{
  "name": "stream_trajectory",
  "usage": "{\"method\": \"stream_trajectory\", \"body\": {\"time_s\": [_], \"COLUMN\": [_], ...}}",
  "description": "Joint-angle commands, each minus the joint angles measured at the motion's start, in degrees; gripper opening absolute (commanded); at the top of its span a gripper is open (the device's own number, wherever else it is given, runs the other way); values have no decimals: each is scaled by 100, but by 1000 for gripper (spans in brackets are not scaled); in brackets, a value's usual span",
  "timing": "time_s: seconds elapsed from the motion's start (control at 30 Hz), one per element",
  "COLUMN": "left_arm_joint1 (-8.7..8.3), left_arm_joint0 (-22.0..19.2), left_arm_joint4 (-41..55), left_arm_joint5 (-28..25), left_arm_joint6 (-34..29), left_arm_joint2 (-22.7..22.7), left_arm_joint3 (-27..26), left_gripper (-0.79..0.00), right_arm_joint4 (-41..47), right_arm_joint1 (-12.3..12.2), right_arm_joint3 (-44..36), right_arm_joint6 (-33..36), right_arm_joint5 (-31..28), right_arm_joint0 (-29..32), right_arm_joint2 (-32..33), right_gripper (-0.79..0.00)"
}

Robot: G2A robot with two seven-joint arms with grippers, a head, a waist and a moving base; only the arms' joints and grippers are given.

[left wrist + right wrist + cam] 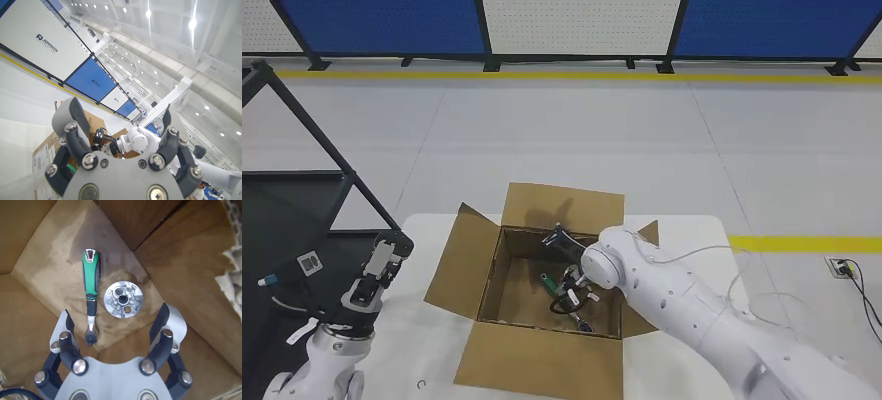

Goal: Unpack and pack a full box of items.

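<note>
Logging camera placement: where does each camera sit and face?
Top view: above the arms, looking down at the open box; both arms show.
Left wrist view: faces up at the ceiling; left gripper, fingers open.
Right wrist view: down into the box at ratchet and metal disc; right gripper, fingers open.
Shared: all three show the box.

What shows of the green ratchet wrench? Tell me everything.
The ratchet wrench has a green and black grip with a metal loop at its end, a black collar and a shiny steel head. It lies flat on the floor of the box beside a metal disc, apart from it, with the open right gripper above.
</note>
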State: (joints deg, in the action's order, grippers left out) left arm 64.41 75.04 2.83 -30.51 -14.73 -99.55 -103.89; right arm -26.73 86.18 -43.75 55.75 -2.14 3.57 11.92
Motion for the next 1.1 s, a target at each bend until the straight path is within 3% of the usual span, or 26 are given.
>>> {"method": "stream_trajectory", "body": {"time_s": [0.0, 0.23, 0.37, 0.43, 0.57, 0.63, 0.7, 0.8, 0.83, 1.07], "left_arm_joint1": [0, 0, 0, 0, 0, 0, 0, 0, 0, 0], "left_arm_joint0": [0, 0, 0, 0, 0, 0, 0, 0, 0, 0], "left_arm_joint4": [0, 0, 0, 0, 0, 0, 0, 0, 0, 0], "left_arm_joint5": [0, 0, 0, 0, 0, 0, 0, 0, 0, 0], "left_arm_joint6": [0, 0, 0, 0, 0, 0, 0, 0, 0, 0], "left_arm_joint2": [0, 0, 0, 0, 0, 0, 0, 0, 0, 0], "left_arm_joint3": [0, 0, 0, 0, 0, 0, 0, 0, 0, 0], "left_gripper": [0, 0, 0, 0, 0, 0, 0, 0, 0, 0], "right_arm_joint4": [2, -62, -155, -195, -295, -304, -327, -368, -386, -500], "right_arm_joint1": [91, 399, 558, 633, 776, 839, 896, 970, 991, 1054], "right_arm_joint3": [197, 800, 1097, 1228, 1505, 1632, 1745, 1871, 1903, 1957], "right_arm_joint6": [-12, -183, -320, -377, -369, -391, -407, -443, -465, -620], "right_arm_joint5": [-43, -239, -289, -298, -296, -373, -427, -507, -534, -736], "right_arm_joint0": [13, 36, 31, 30, 15, 12, 4, -8, -14, -88], "right_arm_joint2": [18, 72, 96, 111, 124, 148, 169, 201, 212, 328], "right_gripper": [0, -3, -86, -172, -246, -406, -480, -653, -763, -785]}}
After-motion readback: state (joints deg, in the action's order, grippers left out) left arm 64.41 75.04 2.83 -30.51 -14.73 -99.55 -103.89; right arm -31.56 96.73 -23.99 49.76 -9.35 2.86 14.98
